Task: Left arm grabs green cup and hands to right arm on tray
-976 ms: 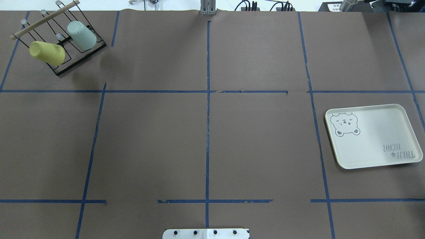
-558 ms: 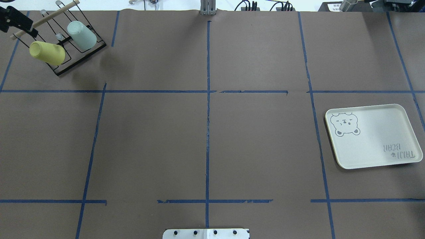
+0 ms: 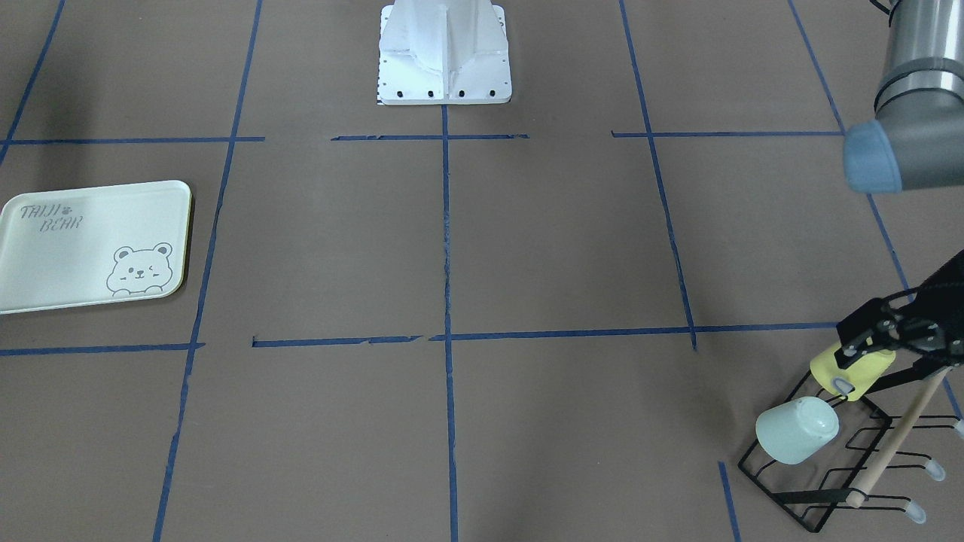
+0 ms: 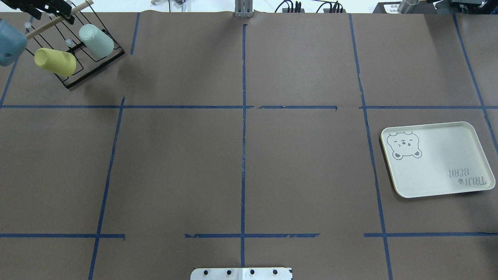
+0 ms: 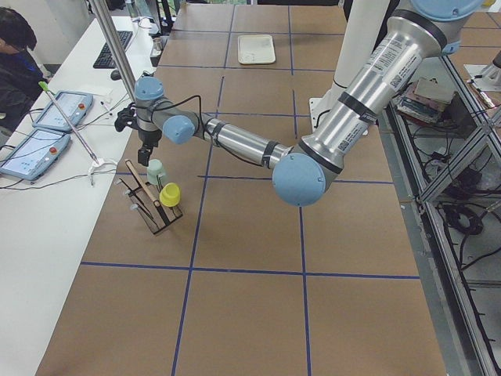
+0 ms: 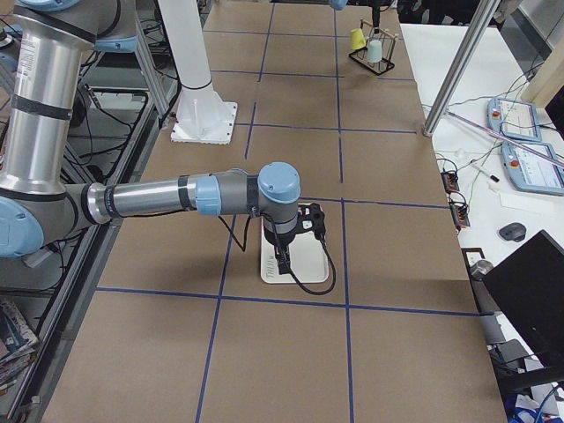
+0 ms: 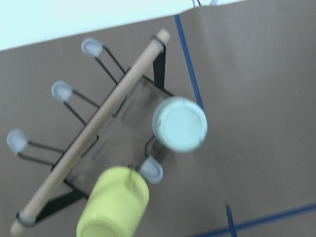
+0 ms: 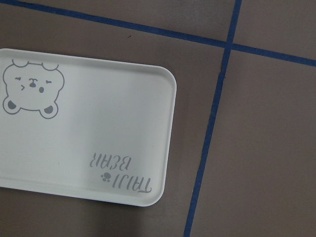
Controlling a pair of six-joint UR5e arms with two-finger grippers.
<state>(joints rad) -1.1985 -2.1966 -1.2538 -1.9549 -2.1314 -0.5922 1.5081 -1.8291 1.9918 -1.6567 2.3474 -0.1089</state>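
The green cup (image 4: 96,41) hangs upside down and tilted on a peg of a black wire rack (image 4: 90,65) at the far left of the table; the left wrist view looks down on the green cup's base (image 7: 179,123). My left gripper (image 3: 842,360) hovers above the rack, over its green cup side, and looks open and empty. The tray (image 4: 439,163) lies bare on the right side of the table. In the exterior right view my right gripper (image 6: 282,256) hangs over the tray (image 6: 308,266); I cannot tell whether it is open or shut.
A yellow cup (image 4: 55,61) hangs on the same rack beside the green one, under a wooden rod (image 4: 52,21). The robot's white base (image 3: 444,53) stands at the table's middle edge. A person (image 5: 16,55) sits at a side desk with pendants.
The left arm has come into the overhead view at the top left corner and moved its gripper over the rack. Cups and tray have not moved.
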